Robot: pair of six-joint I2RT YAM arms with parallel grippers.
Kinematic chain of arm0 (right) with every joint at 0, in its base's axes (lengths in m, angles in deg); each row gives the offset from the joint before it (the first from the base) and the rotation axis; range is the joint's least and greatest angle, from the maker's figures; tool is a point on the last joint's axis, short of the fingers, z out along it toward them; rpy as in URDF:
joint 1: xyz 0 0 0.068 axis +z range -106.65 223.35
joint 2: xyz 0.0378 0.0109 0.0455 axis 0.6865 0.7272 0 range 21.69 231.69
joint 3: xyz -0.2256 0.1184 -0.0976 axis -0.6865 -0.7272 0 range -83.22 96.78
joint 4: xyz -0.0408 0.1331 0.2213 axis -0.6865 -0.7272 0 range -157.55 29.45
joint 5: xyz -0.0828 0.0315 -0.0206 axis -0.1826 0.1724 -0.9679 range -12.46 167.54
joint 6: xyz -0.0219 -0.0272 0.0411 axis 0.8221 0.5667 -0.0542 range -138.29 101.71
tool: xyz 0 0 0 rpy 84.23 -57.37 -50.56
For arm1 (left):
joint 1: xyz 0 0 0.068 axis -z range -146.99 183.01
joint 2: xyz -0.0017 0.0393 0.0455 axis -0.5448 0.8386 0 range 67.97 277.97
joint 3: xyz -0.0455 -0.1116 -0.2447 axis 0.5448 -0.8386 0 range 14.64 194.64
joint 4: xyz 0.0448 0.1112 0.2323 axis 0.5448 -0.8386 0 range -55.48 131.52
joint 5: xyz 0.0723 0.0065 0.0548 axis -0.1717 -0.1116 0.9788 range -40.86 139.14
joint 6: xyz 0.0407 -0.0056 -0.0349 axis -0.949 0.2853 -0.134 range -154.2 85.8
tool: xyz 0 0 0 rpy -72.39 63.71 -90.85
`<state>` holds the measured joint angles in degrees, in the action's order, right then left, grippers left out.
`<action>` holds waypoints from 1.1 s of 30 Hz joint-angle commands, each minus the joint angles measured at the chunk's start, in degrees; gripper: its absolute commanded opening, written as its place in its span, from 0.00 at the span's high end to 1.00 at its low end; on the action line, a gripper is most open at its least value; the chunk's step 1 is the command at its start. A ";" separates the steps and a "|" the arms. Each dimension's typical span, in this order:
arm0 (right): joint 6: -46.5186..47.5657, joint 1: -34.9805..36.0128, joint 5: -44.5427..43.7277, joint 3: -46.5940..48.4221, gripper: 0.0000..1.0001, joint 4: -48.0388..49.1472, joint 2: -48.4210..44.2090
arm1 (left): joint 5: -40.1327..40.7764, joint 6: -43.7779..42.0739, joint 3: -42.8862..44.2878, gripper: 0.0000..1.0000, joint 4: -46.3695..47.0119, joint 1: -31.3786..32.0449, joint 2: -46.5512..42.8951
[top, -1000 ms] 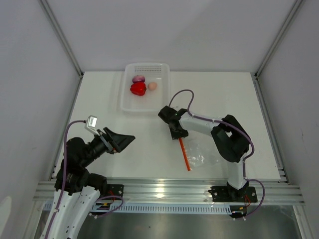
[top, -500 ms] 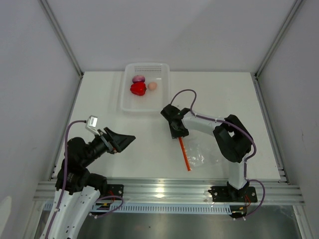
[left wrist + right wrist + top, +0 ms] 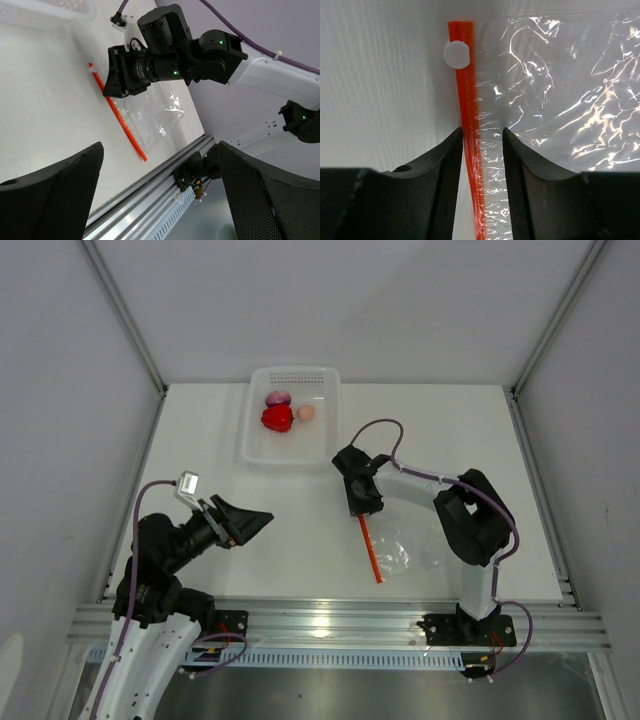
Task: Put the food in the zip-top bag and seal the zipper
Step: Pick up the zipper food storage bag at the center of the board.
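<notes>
right wrist alone shows the right jaws parted astride the zipper (image 3: 466,90); left jaws spread.

**Operator:** Which surface carries the work?

**Unit:** A flat white table (image 3: 250,510) in front of me.

**Operator:** What lies directly on it?

**Unit:** Two items. A white tray (image 3: 247,430) sits at the far edge, left of centre. The zip-top bag (image 3: 412,545) lies flat on my right side, with its zipper (image 3: 370,551) along its left edge. The tray and bag are apart.
</notes>
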<state>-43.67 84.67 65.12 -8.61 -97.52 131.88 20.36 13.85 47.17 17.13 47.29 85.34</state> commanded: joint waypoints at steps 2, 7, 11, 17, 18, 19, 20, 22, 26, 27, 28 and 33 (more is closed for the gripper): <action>1.39 -0.80 1.00 -1.57 0.60 0.58 -1.91 | -1.37 0.73 -0.37 0.03 2.93 0.22 0.83; 1.83 -1.24 1.88 -2.01 0.67 0.93 -2.00 | -1.37 0.64 -0.63 0.03 3.46 0.13 1.53; 1.74 -1.51 3.11 -2.45 0.82 1.29 -2.35 | -1.46 0.55 -0.63 0.03 3.55 0.13 1.97; 1.66 -1.15 3.99 -2.63 0.97 1.20 -3.67 | -1.46 0.38 -1.24 0.03 3.46 0.13 1.79; 1.57 -1.15 4.25 -2.63 0.97 1.20 -4.45 | -1.55 0.38 -1.42 0.03 3.46 0.13 1.79; 1.48 -1.15 4.25 -2.63 0.96 1.03 -4.81 | -1.63 0.38 -1.59 0.03 3.46 0.13 1.97; 1.48 -1.15 4.16 -2.54 0.95 0.85 -5.25 | -1.72 0.29 -1.68 0.03 3.55 0.13 2.06; 1.57 -1.33 4.07 -2.36 0.94 0.59 -5.95 | -1.90 0.29 -1.77 0.03 3.55 0.13 2.15; 1.92 -1.59 3.73 -2.10 0.95 -0.03 -5.69 | -2.42 0.55 -2.21 0.03 3.90 0.13 2.24; 1.92 -1.59 3.46 -2.10 0.95 -0.12 -5.69 | -2.51 0.64 -2.21 0.03 3.90 0.13 2.32; 2.01 -1.59 3.37 -2.36 0.96 -0.12 -5.78 | -2.51 0.55 -2.30 0.03 3.90 0.13 2.24; 1.66 -1.51 3.55 -2.89 0.92 0.41 -6.48 | -2.52 0.73 -2.74 0.03 3.90 0.13 2.06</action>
<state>-42.12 83.34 69.05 -11.19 -96.93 128.05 18.88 13.85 44.84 19.65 47.29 87.22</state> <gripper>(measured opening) 0.060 0.972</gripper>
